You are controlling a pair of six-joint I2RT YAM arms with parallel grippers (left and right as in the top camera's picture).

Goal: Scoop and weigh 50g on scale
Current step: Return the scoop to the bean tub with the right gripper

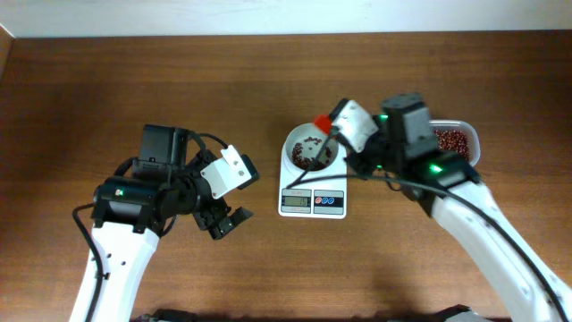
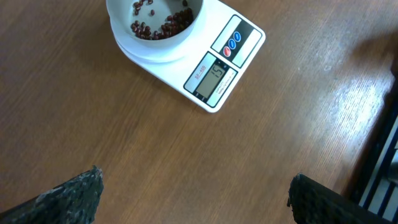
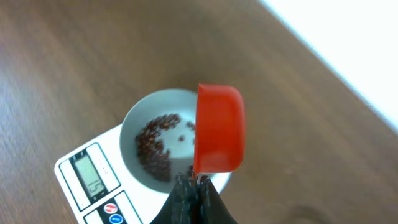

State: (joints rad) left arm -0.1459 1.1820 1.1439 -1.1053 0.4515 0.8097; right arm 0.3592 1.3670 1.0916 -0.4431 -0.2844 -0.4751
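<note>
**benchrat:** Quick rundown, big stuff first? Where's the scale?

**yam_fan:** Brown wooden counter [image 1: 179, 80], two white arms coming up from its near edge. The left claw [image 1: 228, 222] hangs above bare wood near the middle-left, spread as wide as it goes, nothing in it. The right claw [image 3: 193, 199] is clamped tight on the handle of a red scoop [image 3: 217, 127].

**benchrat:** And the scale?

**yam_fan:** The scale [image 1: 313, 201] sits about midway between the far and near edges, slightly right of centre, with its display and buttons facing the near edge. A clear tub [image 1: 469, 134] of beans is further toward the right edge, apart from it. A white bowl [image 1: 295, 143] rests on the scale. The scoop is tipped on its side right above the bowl's far rim.

**benchrat:** Beans?

**yam_fan:** A loose scatter of dark red beans [image 3: 152, 146] covers part of the bowl's bottom.
</note>
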